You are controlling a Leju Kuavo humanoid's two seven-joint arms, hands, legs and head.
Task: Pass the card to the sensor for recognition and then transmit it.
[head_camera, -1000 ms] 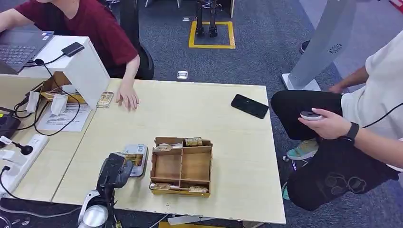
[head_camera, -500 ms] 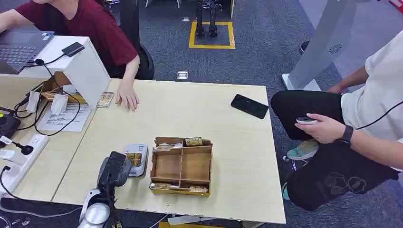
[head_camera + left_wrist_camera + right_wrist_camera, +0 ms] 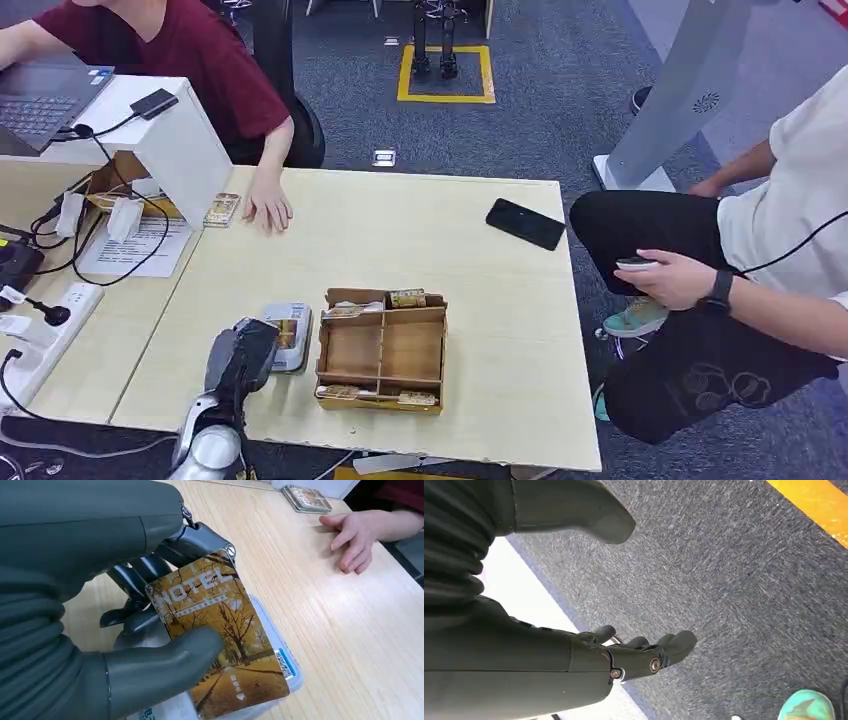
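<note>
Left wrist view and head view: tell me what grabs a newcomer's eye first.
The golden hotel card, pinched between the left hand's thumb and fingers just above the white sensor. Beside the sensor, near the table's front edge, stands a wooden compartment box. A person's hand lies flat on the far side.

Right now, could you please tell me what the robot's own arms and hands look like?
The left hand has a grey ribbed cover, a thick grey thumb and darker fingers with small silver screws. Its arm is silver. The right hand looks the same: ribbed grey cover, grey thumb, dark fingers.
</note>
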